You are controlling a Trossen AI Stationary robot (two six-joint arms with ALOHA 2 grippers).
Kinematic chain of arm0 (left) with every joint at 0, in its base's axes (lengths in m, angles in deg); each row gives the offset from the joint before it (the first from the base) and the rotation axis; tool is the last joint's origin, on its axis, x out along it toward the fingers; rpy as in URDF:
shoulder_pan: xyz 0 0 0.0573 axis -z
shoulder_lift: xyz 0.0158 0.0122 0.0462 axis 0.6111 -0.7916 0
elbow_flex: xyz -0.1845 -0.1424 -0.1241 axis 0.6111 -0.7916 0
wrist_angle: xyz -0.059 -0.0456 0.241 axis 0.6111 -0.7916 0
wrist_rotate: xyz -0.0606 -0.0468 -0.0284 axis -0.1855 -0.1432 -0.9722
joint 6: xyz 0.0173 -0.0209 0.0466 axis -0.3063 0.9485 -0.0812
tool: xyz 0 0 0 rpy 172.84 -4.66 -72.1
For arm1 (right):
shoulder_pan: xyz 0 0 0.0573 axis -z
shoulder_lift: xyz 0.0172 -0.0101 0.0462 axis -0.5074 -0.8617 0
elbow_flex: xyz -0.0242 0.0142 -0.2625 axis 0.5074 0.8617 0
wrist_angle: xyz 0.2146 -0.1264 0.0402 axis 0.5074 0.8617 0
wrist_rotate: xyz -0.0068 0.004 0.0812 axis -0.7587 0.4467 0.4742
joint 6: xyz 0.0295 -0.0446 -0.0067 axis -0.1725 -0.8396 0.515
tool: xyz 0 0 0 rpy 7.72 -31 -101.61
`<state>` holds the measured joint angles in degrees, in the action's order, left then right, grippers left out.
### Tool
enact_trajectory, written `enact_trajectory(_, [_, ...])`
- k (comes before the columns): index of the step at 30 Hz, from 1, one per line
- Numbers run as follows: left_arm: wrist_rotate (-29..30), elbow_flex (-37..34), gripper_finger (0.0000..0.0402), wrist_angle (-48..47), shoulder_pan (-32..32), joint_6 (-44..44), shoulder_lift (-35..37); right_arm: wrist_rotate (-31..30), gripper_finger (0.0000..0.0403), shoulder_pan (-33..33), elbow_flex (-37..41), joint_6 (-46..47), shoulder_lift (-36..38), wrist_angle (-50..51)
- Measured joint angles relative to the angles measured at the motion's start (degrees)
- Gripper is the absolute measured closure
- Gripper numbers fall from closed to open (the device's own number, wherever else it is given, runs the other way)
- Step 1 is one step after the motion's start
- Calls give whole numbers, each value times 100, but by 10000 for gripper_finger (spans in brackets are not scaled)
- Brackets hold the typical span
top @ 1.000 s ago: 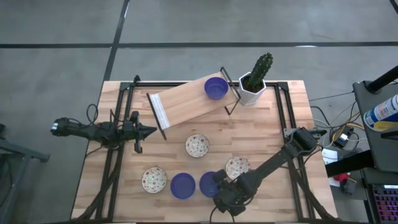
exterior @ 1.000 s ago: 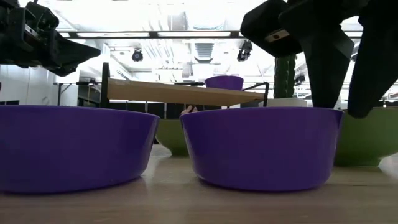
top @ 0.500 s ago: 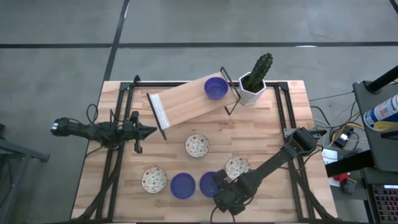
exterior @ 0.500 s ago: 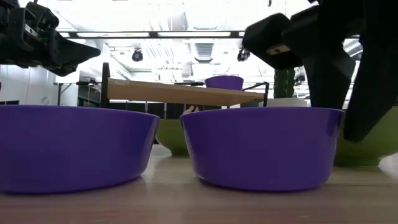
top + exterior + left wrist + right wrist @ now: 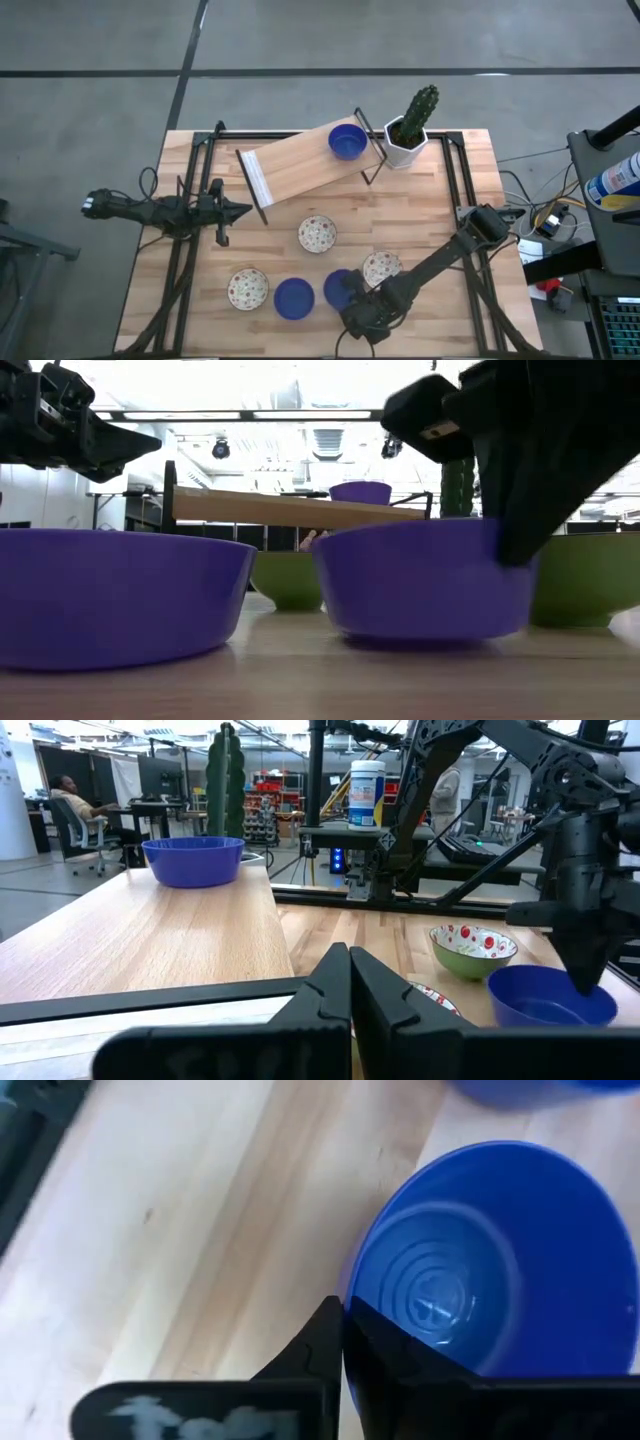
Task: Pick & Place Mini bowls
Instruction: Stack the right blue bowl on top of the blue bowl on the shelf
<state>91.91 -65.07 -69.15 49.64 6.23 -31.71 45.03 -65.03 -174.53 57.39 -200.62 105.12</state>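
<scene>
Vs 0.5 s earlier, the blue bowl (image 5: 425, 580) tipped up and shifted right in low view. Solid deep blue, glossy, at lower centre of high view. Right gripper (image 5: 352, 300) reached in from lower right, fingers (image 5: 335, 1342) pinched on its rim. Left gripper (image 5: 243, 210) at mid-left, fingers closed, empty.

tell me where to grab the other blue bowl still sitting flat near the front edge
Take the blue bowl by its rim, one finger inside and one outside the wall, coming straight down from above. It sits upright with its mouth open, and its wall looks thin. The side facing the speckled bowl seems freer; the right gripper and its own bowl crowd the other side.
</scene>
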Motion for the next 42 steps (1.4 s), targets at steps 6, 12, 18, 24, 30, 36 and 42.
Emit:
enact_trajectory(6, [-2, 0, 402, 0, 1, 0, 0, -62, 394, 62, -689, -108, 2, 465])
enact_trajectory(12, [-1, 1, 402, 0, 1, 0, 0, -419, 394, 196, -1612, -294, 2, 1607])
enact_trajectory(18, [0, 0, 402, 0, 1, 0, 0, -940, 394, 507, -2422, -764, 5, 2904])
enact_trajectory(24, [-2, 0, 402, 0, 1, 0, 0, -1182, 394, 1125, -3184, -1239, 108, 3822])
enact_trajectory(30, [-1, 0, 402, -1, 1, 0, 0, -1188, 394, 1903, -3570, -1694, 567, 3953])
enact_trajectory(36, [-1, 0, 402, 0, 1, 0, 2, -1209, 394, 2898, -3636, -1789, 1045, 3999])
enact_trajectory(42, [0, 0, 402, 0, 1, 0, 1, -1174, 394, 3829, -3638, -2362, 1087, 3861])
